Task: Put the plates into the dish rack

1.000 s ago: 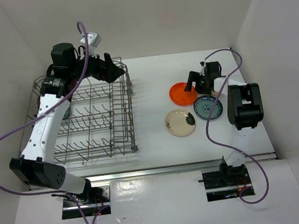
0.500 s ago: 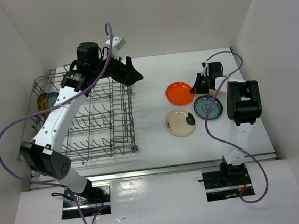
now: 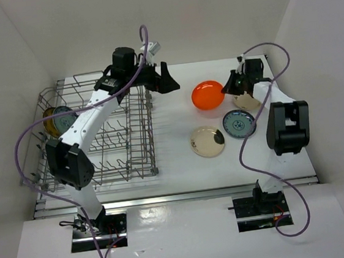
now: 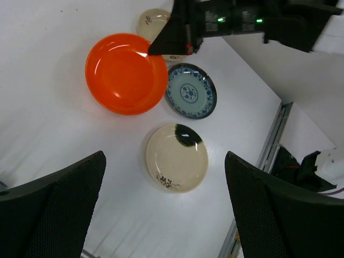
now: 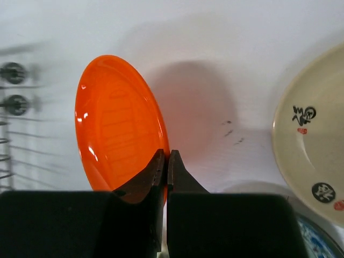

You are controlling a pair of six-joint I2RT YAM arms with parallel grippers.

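The bright orange plate [image 3: 207, 94] hangs tilted above the table, its right rim pinched in my right gripper [image 3: 226, 89], which is shut on it [image 5: 165, 157]. In the right wrist view the orange plate [image 5: 115, 123] casts a shadow on the table below. Three plates lie flat: a beige one [image 3: 246, 101] by the right gripper, a blue-and-white one [image 3: 239, 124], and a beige one with a dark patch [image 3: 208, 141]. My left gripper [image 3: 166, 80] hovers open and empty by the dish rack's [image 3: 98, 133] back right corner. From there it looks down on the patched beige plate [image 4: 177, 157].
A gold plate [image 3: 52, 120] and a blue-and-white plate [image 3: 66, 121] stand at the rack's left end. White walls close in the table on three sides. The rack's right wall [image 3: 149, 128] stands between the loose plates and the tines.
My right gripper shut on the orange plate's rim and lifted it up and back, uncovering the beige plate. My left arm swung right, from over the rack toward the loose plates.
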